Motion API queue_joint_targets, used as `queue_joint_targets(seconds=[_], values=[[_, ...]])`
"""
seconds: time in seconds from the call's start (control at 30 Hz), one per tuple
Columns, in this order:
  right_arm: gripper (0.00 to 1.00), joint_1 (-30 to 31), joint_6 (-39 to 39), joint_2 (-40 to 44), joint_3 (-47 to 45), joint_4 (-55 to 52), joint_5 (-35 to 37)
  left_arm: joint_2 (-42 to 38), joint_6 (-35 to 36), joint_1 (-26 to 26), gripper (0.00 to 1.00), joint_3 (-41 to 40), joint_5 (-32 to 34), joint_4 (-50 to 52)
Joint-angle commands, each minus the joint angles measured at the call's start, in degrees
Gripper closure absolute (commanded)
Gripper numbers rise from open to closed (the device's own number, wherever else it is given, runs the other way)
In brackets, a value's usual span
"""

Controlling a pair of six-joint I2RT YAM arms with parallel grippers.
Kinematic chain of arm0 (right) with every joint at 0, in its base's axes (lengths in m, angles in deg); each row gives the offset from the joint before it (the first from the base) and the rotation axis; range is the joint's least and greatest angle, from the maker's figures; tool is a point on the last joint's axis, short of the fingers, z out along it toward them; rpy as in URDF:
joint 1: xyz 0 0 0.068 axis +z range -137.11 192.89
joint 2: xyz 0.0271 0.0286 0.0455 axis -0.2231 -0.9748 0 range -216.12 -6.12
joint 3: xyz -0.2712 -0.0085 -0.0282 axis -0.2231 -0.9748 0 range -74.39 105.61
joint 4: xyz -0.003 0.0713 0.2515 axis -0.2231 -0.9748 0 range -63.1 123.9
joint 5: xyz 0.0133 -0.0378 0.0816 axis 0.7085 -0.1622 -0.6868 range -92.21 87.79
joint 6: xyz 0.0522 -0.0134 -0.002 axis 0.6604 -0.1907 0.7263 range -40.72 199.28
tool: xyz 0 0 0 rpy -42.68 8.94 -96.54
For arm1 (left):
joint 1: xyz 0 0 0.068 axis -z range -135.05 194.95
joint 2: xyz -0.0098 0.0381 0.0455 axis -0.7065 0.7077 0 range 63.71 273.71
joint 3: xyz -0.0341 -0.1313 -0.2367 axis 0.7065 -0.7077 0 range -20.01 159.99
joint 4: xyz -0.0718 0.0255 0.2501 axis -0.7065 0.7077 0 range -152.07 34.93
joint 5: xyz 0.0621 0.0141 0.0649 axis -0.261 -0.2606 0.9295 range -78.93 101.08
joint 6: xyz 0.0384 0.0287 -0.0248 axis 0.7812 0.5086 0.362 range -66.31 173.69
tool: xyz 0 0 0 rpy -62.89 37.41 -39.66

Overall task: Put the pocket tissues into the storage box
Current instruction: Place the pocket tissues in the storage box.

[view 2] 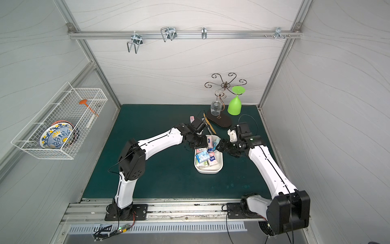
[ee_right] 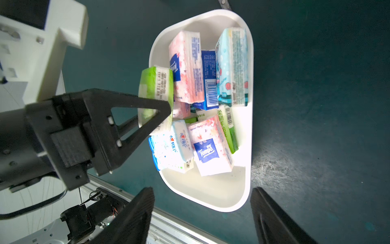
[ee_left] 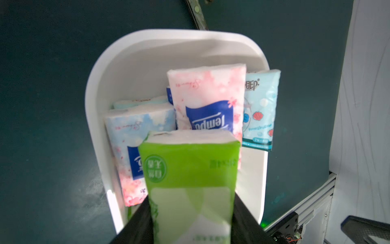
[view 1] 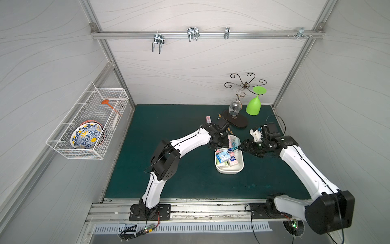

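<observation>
The white storage box (view 1: 230,171) (view 2: 209,172) lies on the green mat and holds several pocket tissues (view 1: 226,157) in pink, light blue, teal and green wrappers. My left gripper (ee_left: 191,211) (view 1: 221,143) is opening around a light green pack (ee_left: 190,179) (ee_right: 155,84), at the box's left rim near its far end (ee_left: 147,36). Beside the box's far right end, my right gripper (ee_right: 202,202) (view 1: 242,146) is open and empty. One pink pack (view 1: 208,119) (view 2: 192,119) lies on the mat behind the left arm.
A wire glass stand on a dark oval base (view 1: 236,122) is at the back right, with a clear glass (view 1: 234,105) and a green goblet (view 1: 254,103) hanging upside down. Cutlery (view 2: 207,124) lies beside the base. A white wire basket (view 1: 88,124) with plates hangs on the left wall.
</observation>
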Motion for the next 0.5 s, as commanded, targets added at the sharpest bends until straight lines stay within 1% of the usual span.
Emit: queue_joint_targets(seconds=[0.0, 0.17, 0.23, 0.27, 0.43, 0.47], values=[[0.22, -0.5, 0.2, 1.2, -0.3, -0.7, -0.7, 0.7, -0.1, 0.1, 0.50, 1.8, 1.6, 0.9], [0.22, -0.5, 0.6, 1.0, -0.1, -0.4, -1.1, -0.6, 0.2, 0.3, 0.48, 0.3, 2.1, 1.3], [0.22, -0.5, 0.6, 0.8, -0.1, -0.3, -1.1, -0.9, 0.0, 0.4, 0.44, -0.3, 1.7, 1.2], [0.22, -0.5, 0.6, 0.8, -0.1, -0.2, -1.1, -0.9, 0.1, 0.5, 0.42, -0.6, 1.6, 1.2], [0.22, -0.6, 0.7, 0.5, 0.1, -0.4, -1.5, -0.1, 0.8, 0.4, 0.20, 1.6, 1.9, 1.7], [0.22, -0.6, 0.6, 0.5, 0.2, -0.5, -1.4, 0.0, 1.0, 0.4, 0.19, 2.3, 2.0, 2.0]])
